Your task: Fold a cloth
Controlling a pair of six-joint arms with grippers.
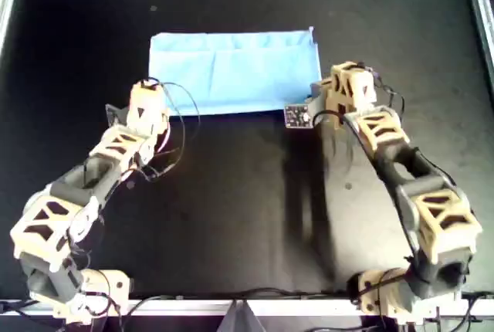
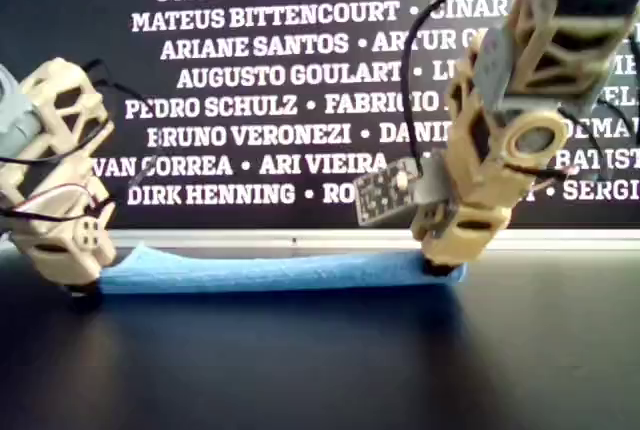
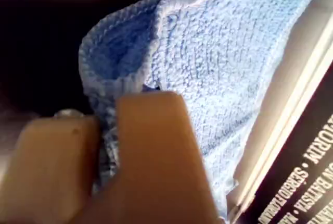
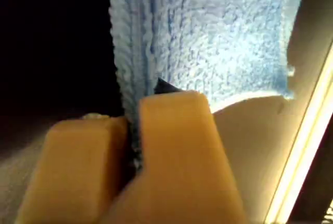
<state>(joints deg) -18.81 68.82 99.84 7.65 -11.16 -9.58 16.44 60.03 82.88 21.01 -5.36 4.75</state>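
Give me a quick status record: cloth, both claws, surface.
cloth: light-blue cloth, folded rectangle lying flat toward the overhead view's top
left claw: left claw shut on the cloth's near corner at the overhead view's left
right claw: right claw shut on the near corner at the overhead view's right
surface: black table

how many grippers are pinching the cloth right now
2. The left gripper is shut on the cloth at its near corner on the overhead view's left; the right gripper is shut on the near corner on that view's right.
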